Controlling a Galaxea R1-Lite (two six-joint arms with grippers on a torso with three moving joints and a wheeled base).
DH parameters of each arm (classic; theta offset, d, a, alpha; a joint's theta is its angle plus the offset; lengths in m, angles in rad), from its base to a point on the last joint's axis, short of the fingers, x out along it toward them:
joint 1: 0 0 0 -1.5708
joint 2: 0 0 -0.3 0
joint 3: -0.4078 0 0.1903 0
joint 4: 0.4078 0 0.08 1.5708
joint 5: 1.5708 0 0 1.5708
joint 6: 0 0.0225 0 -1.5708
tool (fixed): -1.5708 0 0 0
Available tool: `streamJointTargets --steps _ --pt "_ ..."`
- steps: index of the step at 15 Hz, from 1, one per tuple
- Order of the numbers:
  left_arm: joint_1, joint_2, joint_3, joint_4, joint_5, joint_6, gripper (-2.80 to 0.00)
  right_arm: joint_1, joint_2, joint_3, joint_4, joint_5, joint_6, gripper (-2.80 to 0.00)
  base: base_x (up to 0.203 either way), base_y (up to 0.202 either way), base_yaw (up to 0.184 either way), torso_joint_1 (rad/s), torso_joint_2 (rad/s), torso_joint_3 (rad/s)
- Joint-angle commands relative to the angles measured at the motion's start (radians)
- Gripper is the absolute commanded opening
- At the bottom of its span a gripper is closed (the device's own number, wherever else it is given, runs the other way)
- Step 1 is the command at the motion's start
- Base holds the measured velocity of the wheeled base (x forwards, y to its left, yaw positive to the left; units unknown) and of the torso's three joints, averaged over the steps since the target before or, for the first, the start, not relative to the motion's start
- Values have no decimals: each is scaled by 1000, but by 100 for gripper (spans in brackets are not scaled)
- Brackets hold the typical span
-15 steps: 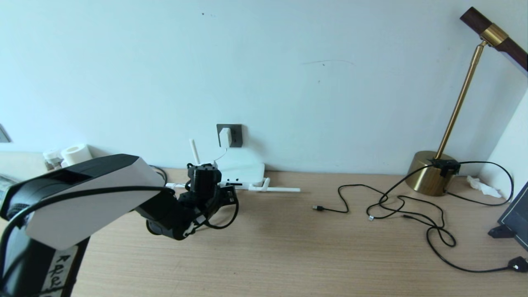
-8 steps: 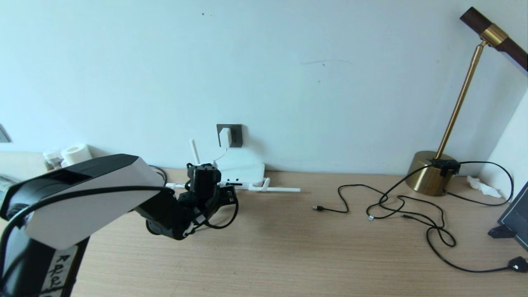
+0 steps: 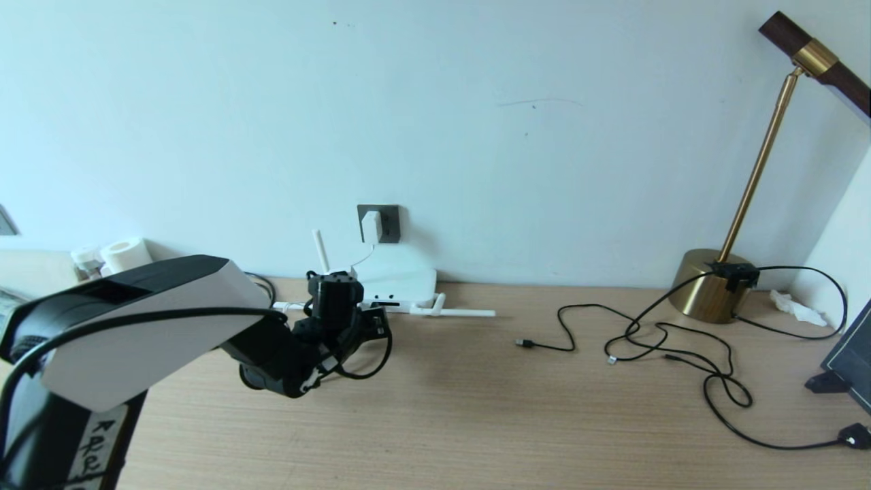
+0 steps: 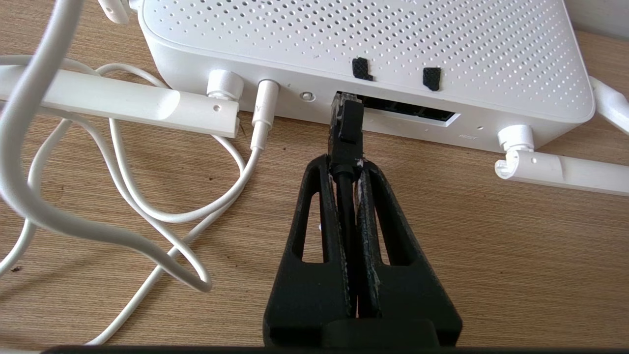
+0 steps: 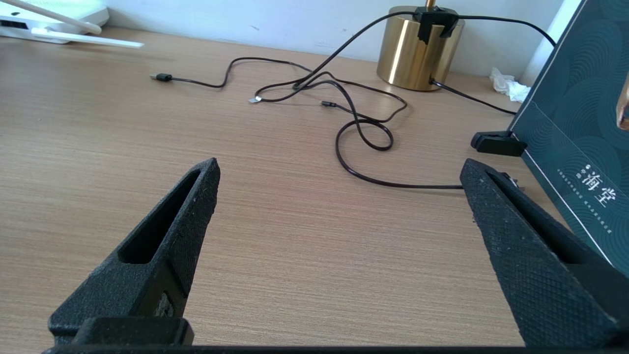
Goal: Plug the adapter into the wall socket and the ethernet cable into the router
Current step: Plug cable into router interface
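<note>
You're holding the glossy black ethernet cable [image 4: 347,196] in the left gripper [image 4: 344,169], fingers pinched nearly shut on the cord right behind its small black plug tip [image 4: 346,120]. The plug's long axis is pointing straight ahead of the fingers at the flat white perforated router [image 4: 393,44], w/ the tip sitting at the near end of the dark port slot row [image 4: 408,110] along the router's edge. Can't tell if it's fully seated or just at the mouth, so I'd judge the coming push is running along that same axis, straight in, no sideways drift.

The small white cube adapter [image 3: 371,226] is already sitting in the dark grey wall socket [image 3: 388,223], above the router. Left arm is far nearer; your right gripper [image 5: 339,206] is hanging wide open over the wooden desk [image 5: 295,255], holding nothing, well apart from the router
</note>
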Motion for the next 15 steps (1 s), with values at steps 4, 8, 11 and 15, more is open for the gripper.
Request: streamJointTargets --steps 4,8,11,15 --pt "0 2 0 -4 2 -2 -280 0 2 3 0 0 -1 0 0 0 0 0 0 0" --pt "0 3 -9 -4 2 -1 -280 0 2 4 0 0 -1 0 0 0 0 0 0 0" --pt "0 3 -13 -4 2 -2 -280 0 2 3 0 0 -1 0 0 0 0 0 0 0" --pt "-1 6 -13 -4 2 0 -280 0 2 3 0 0 -1 0 0 0 0 0 0 0"
